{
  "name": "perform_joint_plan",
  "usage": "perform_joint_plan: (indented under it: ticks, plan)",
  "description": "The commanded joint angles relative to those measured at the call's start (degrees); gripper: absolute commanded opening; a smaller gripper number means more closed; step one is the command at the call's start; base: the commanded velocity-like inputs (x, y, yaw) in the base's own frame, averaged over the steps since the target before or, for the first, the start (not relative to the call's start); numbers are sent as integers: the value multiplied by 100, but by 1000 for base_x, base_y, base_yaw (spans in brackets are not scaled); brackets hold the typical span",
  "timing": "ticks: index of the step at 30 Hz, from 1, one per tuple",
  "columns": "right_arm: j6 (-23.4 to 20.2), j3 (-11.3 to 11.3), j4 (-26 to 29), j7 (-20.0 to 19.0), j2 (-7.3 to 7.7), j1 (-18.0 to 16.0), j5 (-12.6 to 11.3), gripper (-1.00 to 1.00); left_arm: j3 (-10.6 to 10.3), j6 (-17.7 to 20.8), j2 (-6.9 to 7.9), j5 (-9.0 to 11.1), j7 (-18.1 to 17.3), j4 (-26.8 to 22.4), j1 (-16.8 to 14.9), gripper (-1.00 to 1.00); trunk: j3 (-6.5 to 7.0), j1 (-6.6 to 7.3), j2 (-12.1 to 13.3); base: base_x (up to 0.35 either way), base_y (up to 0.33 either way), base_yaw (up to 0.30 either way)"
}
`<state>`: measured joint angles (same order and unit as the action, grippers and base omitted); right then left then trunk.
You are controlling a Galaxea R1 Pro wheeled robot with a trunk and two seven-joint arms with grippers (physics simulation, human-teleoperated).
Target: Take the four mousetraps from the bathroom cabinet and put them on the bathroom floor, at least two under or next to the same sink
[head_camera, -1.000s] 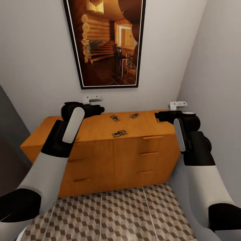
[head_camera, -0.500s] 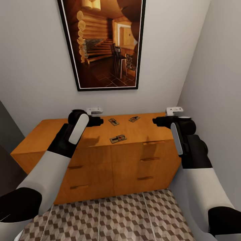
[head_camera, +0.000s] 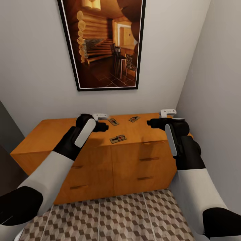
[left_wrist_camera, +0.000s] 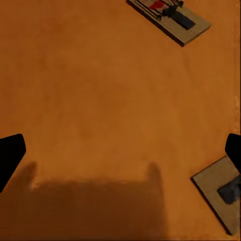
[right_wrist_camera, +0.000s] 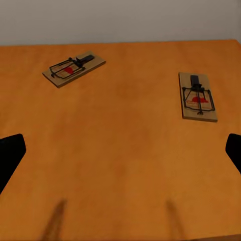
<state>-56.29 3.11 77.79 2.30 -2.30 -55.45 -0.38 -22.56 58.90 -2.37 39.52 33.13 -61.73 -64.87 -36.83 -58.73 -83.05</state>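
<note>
Lying flat on the top of the orange wooden cabinet (head_camera: 100, 157), three small brown wooden mousetraps with dark metal parts and red bait pads are seen in the head view: one near the front edge (head_camera: 118, 138), one further back beside the left gripper (head_camera: 113, 121), one toward the rear centre (head_camera: 134, 118). A fourth is not identified with certainty.

Handling, judged: each trap is taken to be light, stiff and thin, sitting low on the panel. A grip across the two long edges of the wooden base is advised; the wire parts are best avoided, since they may be sprung. The smooth cabinet top may let a trap slide when nudged.

Left gripper (head_camera: 102, 117): hovering over the cabinet top, fingers spread, nothing held; in the left wrist view one trap (left_wrist_camera: 173, 19) and part of another (left_wrist_camera: 221, 193) are seen beyond the dark fingertips (left_wrist_camera: 10, 155).

Right gripper (head_camera: 167, 113): above the right end of the cabinet, fingers apart, nothing held; two traps (right_wrist_camera: 73, 69) (right_wrist_camera: 198, 96) are seen ahead of it in the right wrist view.

Surface and room: plain orange panel top over drawer fronts with slim handles. Narrow alcove, pale grey walls; a black-framed picture of a log-cabin interior (head_camera: 102, 43) hangs above. The cube-patterned brown, beige and white tiled floor (head_camera: 113, 217) lies at the cabinet's foot.
</note>
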Motion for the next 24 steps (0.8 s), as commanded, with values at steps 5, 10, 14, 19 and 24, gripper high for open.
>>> perform_joint_plan:
  ticks: [5,10,14,19,24]
  plan:
    - [-14,5,-7,27,8,-2,-4,100,-804,16,182,1368,54,-220,-46,100,-6,0,-3,0,0,0]
    - [-9,5,-19,32,10,-1,2,100,-947,9,349,2480,53,-993,-119,100,-6,0,-3,0,0,0]
    - [-10,5,-59,38,12,-1,7,100,-981,8,380,2777,53,-1243,-142,100,-6,0,-3,0,0,0]
    - [10,5,-203,33,23,-1,13,100,-1138,7,422,2891,53,-1371,-154,100,-6,0,-3,0,0,0]
    - [23,5,-361,19,21,5,9,100,-1355,-2,532,2913,53,-1339,-155,100,-6,0,-3,0,0,0]
